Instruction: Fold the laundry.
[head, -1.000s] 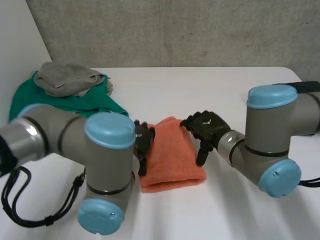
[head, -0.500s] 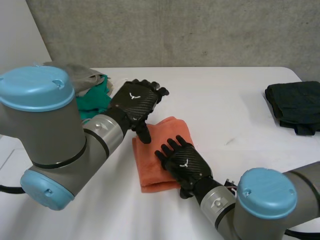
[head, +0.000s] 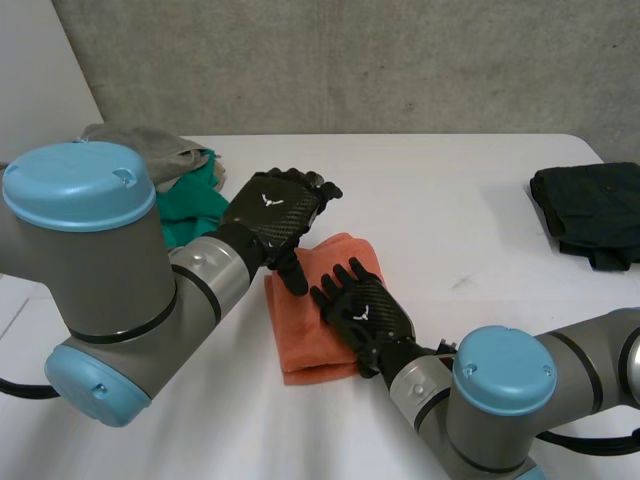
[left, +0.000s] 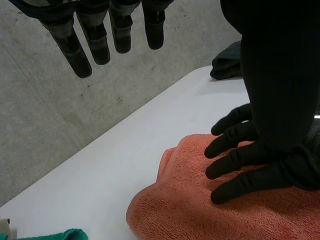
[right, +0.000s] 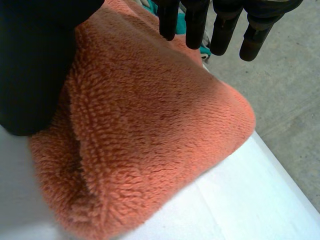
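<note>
Folded orange towel (head: 290, 335) is noted near the middle of the counter (head: 450, 200), just ahead of the arms. Its long axis is set running away from the robot, the far end leaning slightly leftward. The right hand (head: 362, 315) is laid flat on its middle, fingers straight and spread, probably to press the fold down. The left hand (head: 272, 212) is held above the far left corner, fingers straight and apart, nothing gripped. The thicker doubled edge seems to be the near one.

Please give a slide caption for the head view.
Right hand lies flat on the folded orange towel; left hand hovers open.
</note>
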